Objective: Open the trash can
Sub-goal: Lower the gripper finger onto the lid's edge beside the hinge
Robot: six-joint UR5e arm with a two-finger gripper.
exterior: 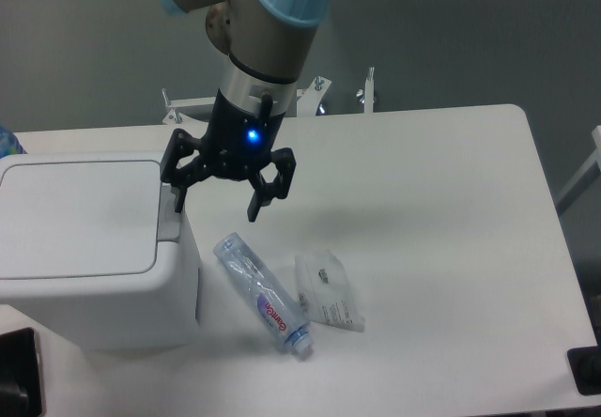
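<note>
The trash can point(89, 248) is a large boxy white bin at the left of the table, its flat lid point(80, 215) down and closed. A grey push tab point(169, 212) sits at the lid's right edge. My gripper point(218, 203) hangs from the arm just right of the bin, fingers spread open and empty. One finger point(178, 196) is right at the grey tab; I cannot tell if it touches. The other finger point(255, 208) hangs over the table.
A clear plastic bottle point(263, 295) lies on the table right of the bin. A small clear plastic bag point(329, 290) lies beside it. Metal brackets point(366, 88) stand at the table's far edge.
</note>
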